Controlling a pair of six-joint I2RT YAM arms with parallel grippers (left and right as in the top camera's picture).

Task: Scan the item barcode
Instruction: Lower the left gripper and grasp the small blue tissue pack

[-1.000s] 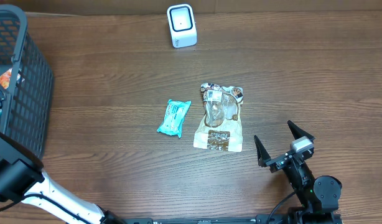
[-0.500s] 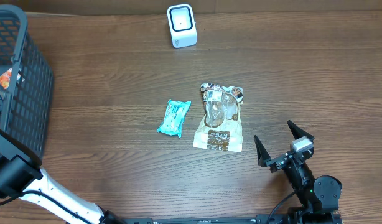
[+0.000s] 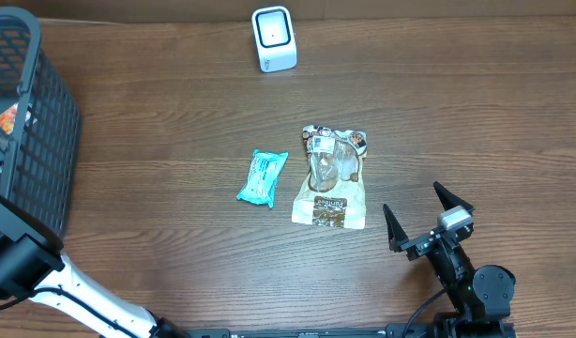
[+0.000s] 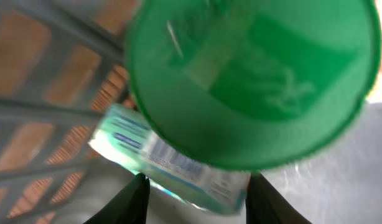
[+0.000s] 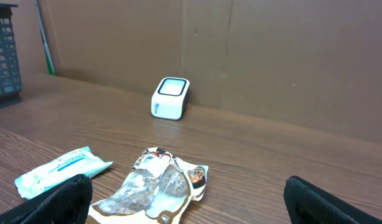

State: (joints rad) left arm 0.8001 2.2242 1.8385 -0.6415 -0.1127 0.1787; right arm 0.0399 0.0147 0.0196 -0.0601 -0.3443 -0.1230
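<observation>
The left wrist view is inside the dark mesh basket (image 4: 41, 118). A round green lid (image 4: 253, 74) fills the top, and under it lies a teal-and-white packet (image 4: 172, 165) with a printed barcode. My left gripper (image 4: 198, 200) hovers just below that packet, its fingers apart on either side of the lower edge and clamping nothing that I can see. The white scanner (image 3: 274, 38) stands at the table's far edge. My right gripper (image 3: 429, 218) rests wide open near the front right, holding nothing.
A teal wipes packet (image 3: 263, 176) and a brown-and-white snack pouch (image 3: 332, 178) lie mid-table, left of the right gripper. The basket (image 3: 30, 113) stands at the far left with the left arm (image 3: 25, 268) reaching into it. A cardboard wall (image 5: 272, 56) backs the table.
The left arm has shifted slightly by the basket. The right arm and the items on the table have not moved.
</observation>
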